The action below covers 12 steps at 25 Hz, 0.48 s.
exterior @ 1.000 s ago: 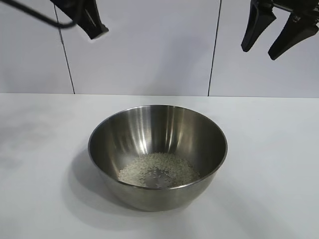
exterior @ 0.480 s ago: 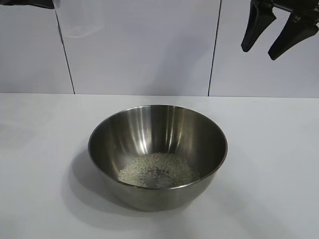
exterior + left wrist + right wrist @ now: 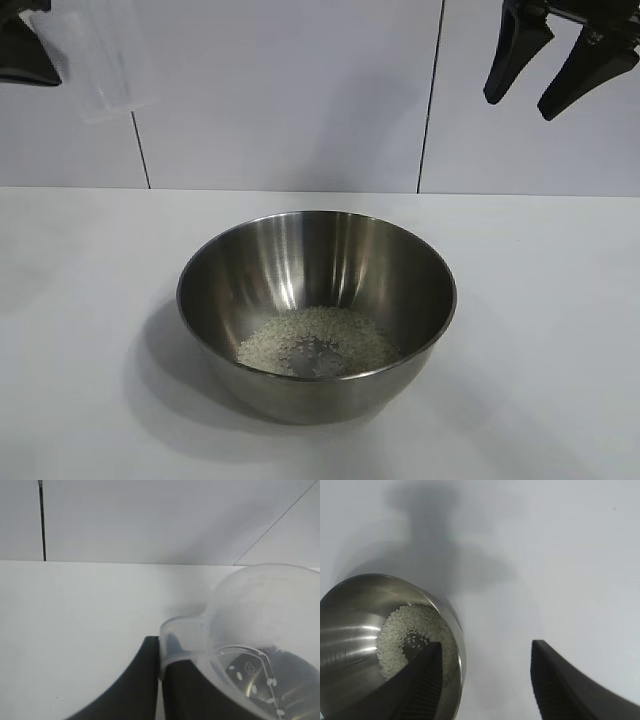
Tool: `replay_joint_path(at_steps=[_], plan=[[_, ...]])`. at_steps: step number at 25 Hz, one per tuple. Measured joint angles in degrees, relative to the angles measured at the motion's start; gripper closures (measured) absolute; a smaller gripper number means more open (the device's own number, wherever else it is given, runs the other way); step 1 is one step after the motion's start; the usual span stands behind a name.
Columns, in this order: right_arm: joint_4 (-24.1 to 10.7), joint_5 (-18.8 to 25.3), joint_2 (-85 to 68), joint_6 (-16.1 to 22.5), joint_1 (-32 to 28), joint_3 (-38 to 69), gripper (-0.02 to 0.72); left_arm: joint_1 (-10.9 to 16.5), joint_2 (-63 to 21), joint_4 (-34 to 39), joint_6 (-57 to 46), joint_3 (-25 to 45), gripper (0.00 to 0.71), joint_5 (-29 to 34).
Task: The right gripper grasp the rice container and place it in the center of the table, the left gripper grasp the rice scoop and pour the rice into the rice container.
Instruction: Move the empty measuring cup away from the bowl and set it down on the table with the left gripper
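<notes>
Rice (image 3: pixel 318 340) lies in the bowl (image 3: pixel 316 265); left claw (image 3: pixel 159 690) at ten o'clock pinches the near-empty scoop (image 3: pixel 105 60); right claw (image 3: pixel 545 70) gapes empty.

My 2 claws are black: the left gripper (image 3: pixel 25 55) and the right gripper (image 3: pixel 545 75). The rice scoop (image 3: pixel 105 60) is frosted, translucent white. The rice container (image 3: pixel 316 312) is shiny brushed silver, its rice (image 3: pixel 318 340) white, the table (image 3: pixel 80 300) plain white.
</notes>
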Motion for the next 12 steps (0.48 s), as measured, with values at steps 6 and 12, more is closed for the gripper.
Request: replay_joint_path(at_steps=[6, 12], plan=[[0.0, 0.0, 0.0, 0.0, 0.0, 0.0, 0.333, 0.2, 5.7, -0.4, 6.5, 0.1, 0.703, -1.3], [0.0, 0.0, 0.0, 0.0, 0.0, 0.0, 0.333, 0.2, 9.8, -0.6, 12.0, -0.3, 0.703, -1.6]])
